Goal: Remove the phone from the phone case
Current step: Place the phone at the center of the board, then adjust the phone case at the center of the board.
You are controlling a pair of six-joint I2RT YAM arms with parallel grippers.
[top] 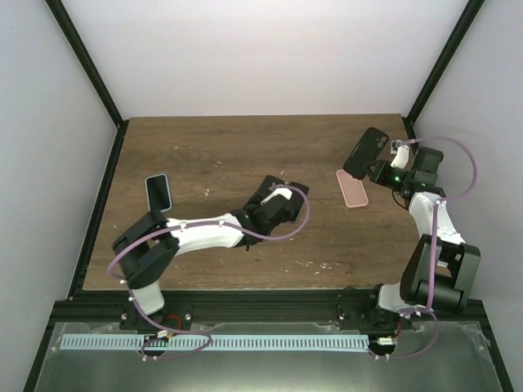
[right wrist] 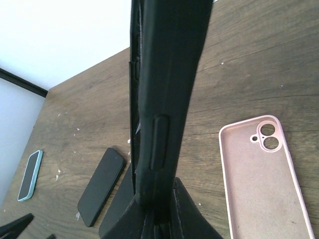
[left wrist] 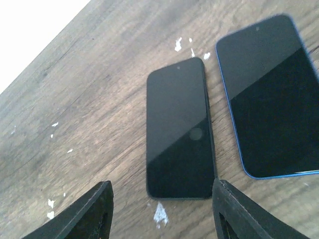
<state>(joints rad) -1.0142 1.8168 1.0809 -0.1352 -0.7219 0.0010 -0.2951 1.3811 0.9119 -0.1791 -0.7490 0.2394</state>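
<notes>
My right gripper (top: pixel 381 168) is shut on a black phone case (top: pixel 366 153) and holds it upright above the table at the right. The right wrist view shows the case (right wrist: pixel 164 84) edge-on between my fingers (right wrist: pixel 192 209). I cannot tell whether a phone sits in it. A bare black phone (left wrist: pixel 179 132) lies flat on the table. It lies clear of the fingertips of my open left gripper (left wrist: pixel 162 214), which holds nothing. The phone also shows in the right wrist view (right wrist: pixel 99 186). My left gripper (top: pixel 270 194) is at mid-table.
An empty pink case (top: pixel 352 189) lies open side up near the right gripper and shows in the right wrist view (right wrist: pixel 261 179). A phone in a blue case (top: pixel 159 192) lies at the left; another, blue-edged phone lies beside the black phone in the left wrist view (left wrist: pixel 271 94).
</notes>
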